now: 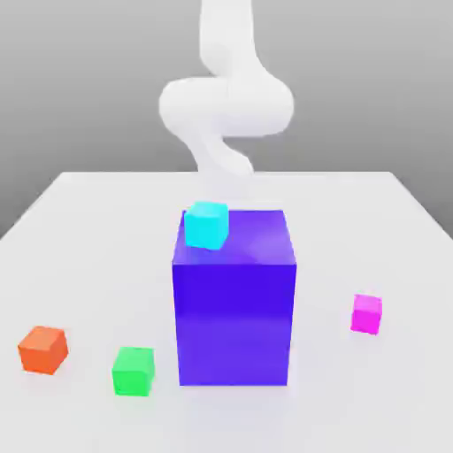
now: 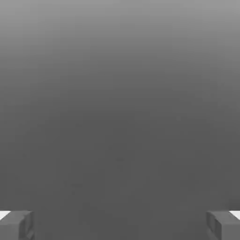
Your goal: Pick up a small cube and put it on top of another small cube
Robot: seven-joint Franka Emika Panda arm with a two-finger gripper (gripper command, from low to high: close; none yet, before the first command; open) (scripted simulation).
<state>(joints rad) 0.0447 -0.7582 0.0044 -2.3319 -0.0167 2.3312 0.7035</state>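
The small cube (image 1: 366, 314), plain magenta-pink, rests on the white table at the exterior view's right, a little away from the big blue-violet block (image 1: 234, 301). A cyan cube (image 1: 206, 224) sits on the block's top, near its left edge. My white arm (image 1: 226, 97) curls down behind the block, well away from the magenta cube. In the hand view my gripper (image 2: 120, 225) is open, its two grey fingers (image 2: 16, 225) set wide apart with nothing between them, facing a plain grey background.
A green cube (image 1: 134, 371) and an orange cube (image 1: 43, 349) lie on the white table (image 1: 88, 230) at the front of the exterior view's left. The tall blue-violet block stands in the middle of the table.
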